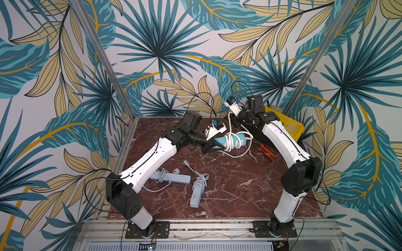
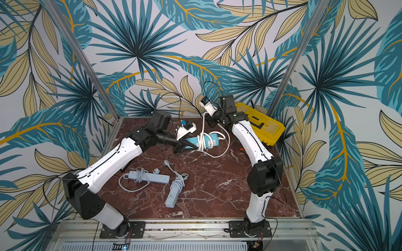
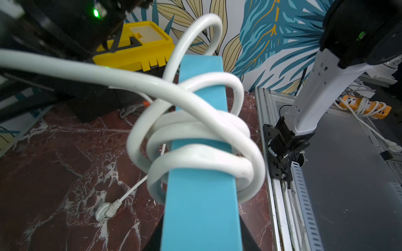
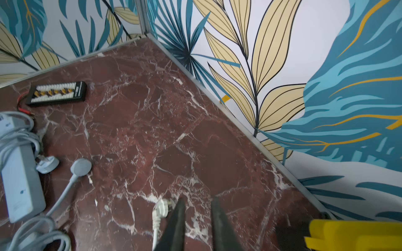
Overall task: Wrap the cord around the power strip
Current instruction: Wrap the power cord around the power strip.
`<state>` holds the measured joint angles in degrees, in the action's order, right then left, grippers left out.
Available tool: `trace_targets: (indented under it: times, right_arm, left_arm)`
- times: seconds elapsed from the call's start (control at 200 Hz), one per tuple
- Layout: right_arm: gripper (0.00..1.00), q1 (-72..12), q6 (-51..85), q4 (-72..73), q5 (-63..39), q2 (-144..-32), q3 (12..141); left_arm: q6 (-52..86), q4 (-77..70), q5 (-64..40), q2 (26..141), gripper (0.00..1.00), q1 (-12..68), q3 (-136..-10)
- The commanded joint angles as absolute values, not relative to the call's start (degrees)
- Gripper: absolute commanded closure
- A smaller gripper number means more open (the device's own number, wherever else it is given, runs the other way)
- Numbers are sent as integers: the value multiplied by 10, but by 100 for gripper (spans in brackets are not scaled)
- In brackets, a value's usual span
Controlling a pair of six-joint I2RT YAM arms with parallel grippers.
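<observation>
Left arm [image 1: 150, 158] raised with power strip [image 1: 238, 139]

The power strip [image 3: 200, 206] is light blue and its cord [image 3: 191, 128] white. The table [image 1: 239, 184] is dark red marble with white veins. At near left, two grey strips [image 1: 174, 178] are a pale blue-grey, with grey cords. The walls [image 1: 163, 54] are off-white, patterned with teal and beige leaves outlined in black on mustard-yellow stems. The toolbox [image 2: 268, 130] at far right is yellow with a black handle, the pliers [image 1: 266, 151] beside it have orange handles. The arms [image 1: 148, 160] are white with black joints.
</observation>
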<state>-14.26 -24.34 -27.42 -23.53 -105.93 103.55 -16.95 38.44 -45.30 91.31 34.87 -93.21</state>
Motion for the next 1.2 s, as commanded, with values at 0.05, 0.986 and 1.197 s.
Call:
trace_targets:
  times: [0.05, 0.986, 1.197]
  right_arm:
    - [54, -121, -109, -79, -259, -1051, 904]
    - [48, -133, 17, 0, -108, -1169, 846]
    - [70, -152, 35, -16, -82, -1212, 893]
  left_arm:
    - [-147, 363, -492, 899, 100, 362, -971]
    - [103, 134, -323, 914, 100, 344, -1080]
    - [111, 134, -345, 934, 100, 345, -1106]
